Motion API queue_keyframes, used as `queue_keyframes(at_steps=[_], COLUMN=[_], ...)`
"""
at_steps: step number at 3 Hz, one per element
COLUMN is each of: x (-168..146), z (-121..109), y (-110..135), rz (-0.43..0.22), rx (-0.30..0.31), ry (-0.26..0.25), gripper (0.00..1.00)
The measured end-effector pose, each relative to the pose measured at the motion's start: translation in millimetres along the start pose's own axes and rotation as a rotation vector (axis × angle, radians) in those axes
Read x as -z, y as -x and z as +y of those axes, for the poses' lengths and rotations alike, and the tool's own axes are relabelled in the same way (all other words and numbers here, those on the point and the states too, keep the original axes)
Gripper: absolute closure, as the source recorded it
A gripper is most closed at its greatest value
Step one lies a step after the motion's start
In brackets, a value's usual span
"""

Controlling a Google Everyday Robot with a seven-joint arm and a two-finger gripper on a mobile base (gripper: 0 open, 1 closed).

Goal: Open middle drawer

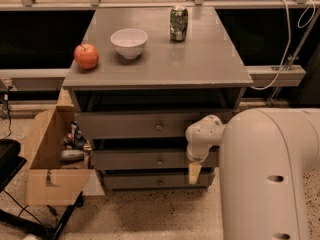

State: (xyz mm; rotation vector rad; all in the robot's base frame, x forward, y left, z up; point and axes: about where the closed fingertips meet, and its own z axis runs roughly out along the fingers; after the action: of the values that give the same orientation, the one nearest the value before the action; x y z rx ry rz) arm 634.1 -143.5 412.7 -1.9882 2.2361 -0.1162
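The grey cabinet (210,69) has three drawers stacked in its front. The middle drawer (130,160) is a wide grey panel with a small round dark knob (160,161) at its centre, and it looks closed. The top drawer (125,125) sits above it and the bottom drawer (135,180) below it. My gripper (194,172) hangs from the white arm (265,174) in front of the right end of the middle and bottom drawers. It is right of the knob and points down.
A red apple (86,56), a white bowl (129,42) and a green can (178,23) stand on the cabinet top. An open cardboard box (47,159) with clutter is at the cabinet's left. A black stand (10,159) is at the far left. A cable (280,59) hangs at the right.
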Motion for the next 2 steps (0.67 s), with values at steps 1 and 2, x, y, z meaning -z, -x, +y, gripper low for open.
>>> queue_keyframes(at_steps=[1, 2], x=[-12, -28], z=[4, 10], y=[1, 1], rz=[0.030, 0.054], rx=[0.001, -0.007], ry=[0.037, 0.098], gripper=[0.16, 0.39])
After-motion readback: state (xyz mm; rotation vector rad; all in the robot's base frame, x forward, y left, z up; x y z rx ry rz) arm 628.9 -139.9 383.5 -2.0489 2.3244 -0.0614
